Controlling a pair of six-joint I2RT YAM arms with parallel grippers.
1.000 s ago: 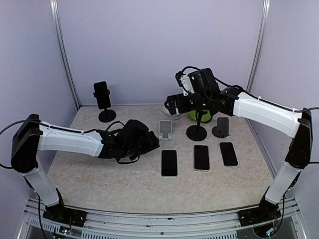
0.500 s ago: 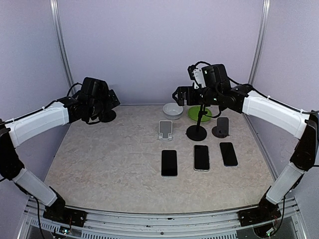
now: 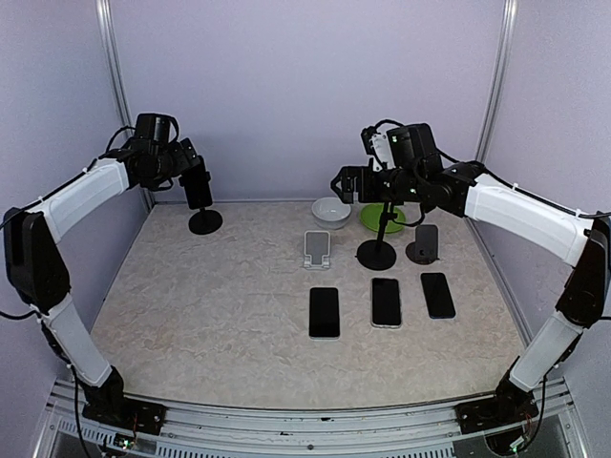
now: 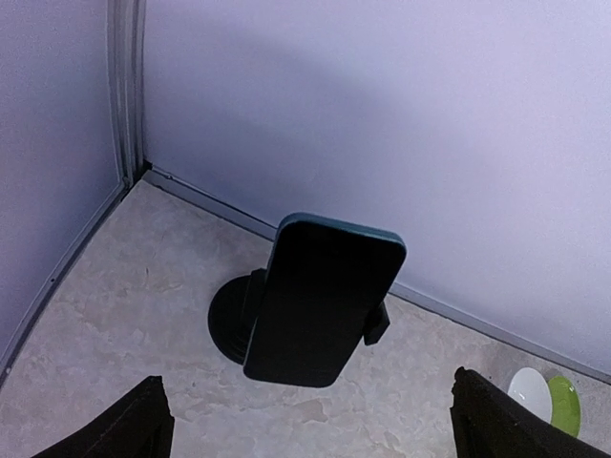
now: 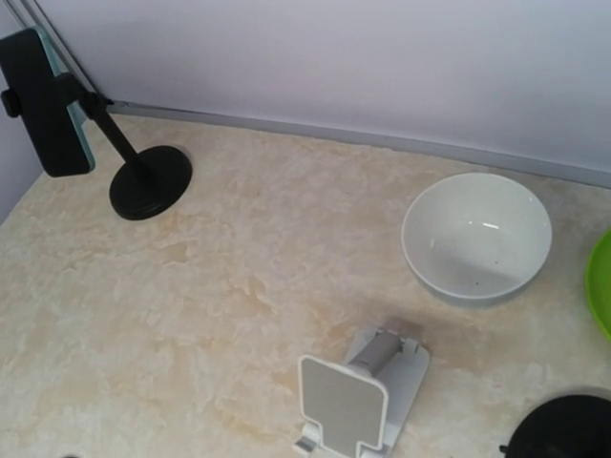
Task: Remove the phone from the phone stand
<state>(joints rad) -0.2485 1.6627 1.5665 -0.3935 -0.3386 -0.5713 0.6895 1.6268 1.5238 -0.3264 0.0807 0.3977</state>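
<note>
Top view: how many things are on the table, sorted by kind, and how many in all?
Phones: 4 (mounted phone, left flat phone, middle flat phone, right flat phone)
Stands: 4 (corner stand, white stand, pole stand, grey stand)
Dishes: 2 (white bowl, green dish)
Total: 10

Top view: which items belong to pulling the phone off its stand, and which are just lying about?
Job: phone, black phone stand, open left pincer.
Lying about: three flat phones, white bowl, green plate, white folding stand, empty pole stand, small dark stand.
</note>
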